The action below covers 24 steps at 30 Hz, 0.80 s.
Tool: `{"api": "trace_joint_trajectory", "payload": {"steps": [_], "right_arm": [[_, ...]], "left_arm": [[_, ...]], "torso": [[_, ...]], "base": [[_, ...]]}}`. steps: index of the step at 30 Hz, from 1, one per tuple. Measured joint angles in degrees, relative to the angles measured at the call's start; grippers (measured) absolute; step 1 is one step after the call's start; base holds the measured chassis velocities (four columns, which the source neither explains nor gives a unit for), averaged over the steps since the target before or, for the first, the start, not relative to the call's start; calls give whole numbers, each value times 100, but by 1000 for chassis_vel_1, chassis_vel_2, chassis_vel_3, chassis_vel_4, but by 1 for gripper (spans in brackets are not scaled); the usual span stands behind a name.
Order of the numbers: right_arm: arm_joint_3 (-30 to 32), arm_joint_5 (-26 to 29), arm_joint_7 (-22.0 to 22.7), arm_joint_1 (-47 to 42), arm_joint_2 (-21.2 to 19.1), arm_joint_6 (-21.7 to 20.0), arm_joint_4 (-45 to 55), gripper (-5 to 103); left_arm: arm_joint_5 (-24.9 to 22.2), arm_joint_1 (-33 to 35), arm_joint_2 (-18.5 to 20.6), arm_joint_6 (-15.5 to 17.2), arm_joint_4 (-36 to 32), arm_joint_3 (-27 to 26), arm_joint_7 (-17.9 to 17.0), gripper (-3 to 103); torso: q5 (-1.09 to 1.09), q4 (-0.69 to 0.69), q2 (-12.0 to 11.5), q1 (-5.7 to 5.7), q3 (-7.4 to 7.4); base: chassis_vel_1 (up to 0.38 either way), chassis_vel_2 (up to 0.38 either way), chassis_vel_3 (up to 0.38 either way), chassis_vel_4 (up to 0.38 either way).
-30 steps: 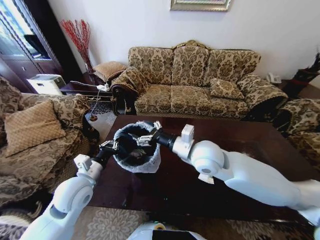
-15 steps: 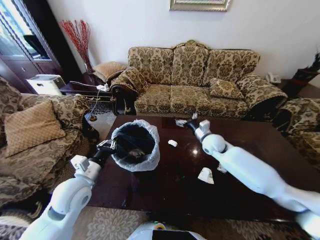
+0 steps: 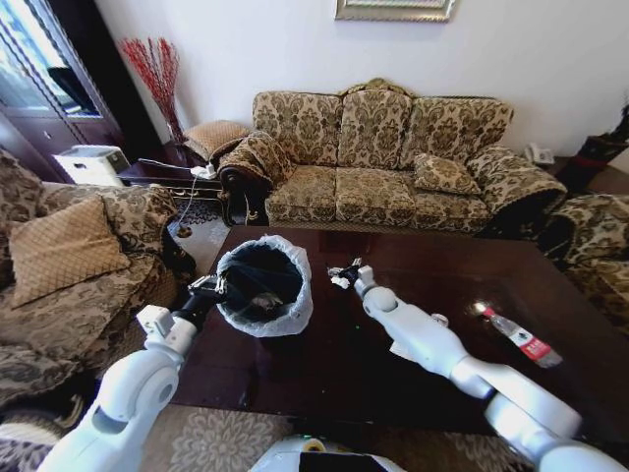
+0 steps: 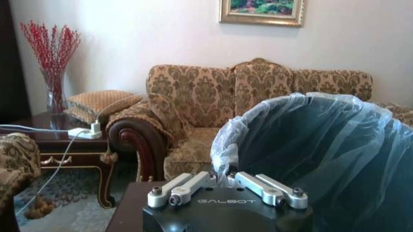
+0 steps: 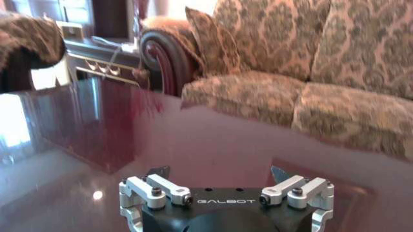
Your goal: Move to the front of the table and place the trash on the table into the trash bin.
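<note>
— At the tabletop's (image 3: 550, 275) left end, what does the robot have hold of?

— It has the bin (image 3: 293, 313). The left hand (image 3: 210, 287) is closed on the left side of the rim, and its wrist view shows the fingers (image 4: 184, 186) pinched together right where the white bag folds over the edge.

— Is the bin standing on the wood or lifted off it?

— That cannot be told. Its mouth faces up and a little toward the robot's head.

— What lies inside it?

— The bag lines a dark inside. Pale glints show low down in there, but nothing can be made out as any one piece of trash.

— And the other arm?

— It reaches across the middle of the tabletop. The right hand (image 3: 344, 272) is low over the wood a short way to the right of the bin. Its wrist view shows the fingers (image 5: 154, 189) spread wide with nothing between them.

— Is any trash near it?

— A small white paper (image 3: 338, 282) sits right at the fingertips. Whether they touch it cannot be told.

— What else is out on the tabletop?

— Another crumpled white piece (image 3: 398, 348) lies against the right forearm, partly hidden by it. A pale scrap (image 3: 439, 319) is just beyond that arm. The bottle (image 3: 518, 335) lies on its side, well apart from the bin, toward the right end.
</note>
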Motion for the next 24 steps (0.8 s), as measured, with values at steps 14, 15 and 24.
{"api": "trace_joint_trajectory", "payload": {"steps": [14, 15, 24], "right_arm": [[43, -164, -253, -284, 45, 248, -376, 65], [45, -164, -254, -292, 44, 250, -368, 65], [52, -169, -245, -369, -7, 257, -220, 27]], "left_arm": [[12, -20, -30, 18, 39, 8, -103, 3], [12, -18, -28, 18, 39, 5, -104, 3], [9, 8, -14, 22, -30, -5, -108, 3]], "torso": [[2, 0, 0, 0, -1], [2, 1, 0, 0, -1], [2, 0, 0, 0, 0]], "base": [[0, 0, 0, 0], [0, 0, 0, 0], [0, 0, 0, 0]]}}
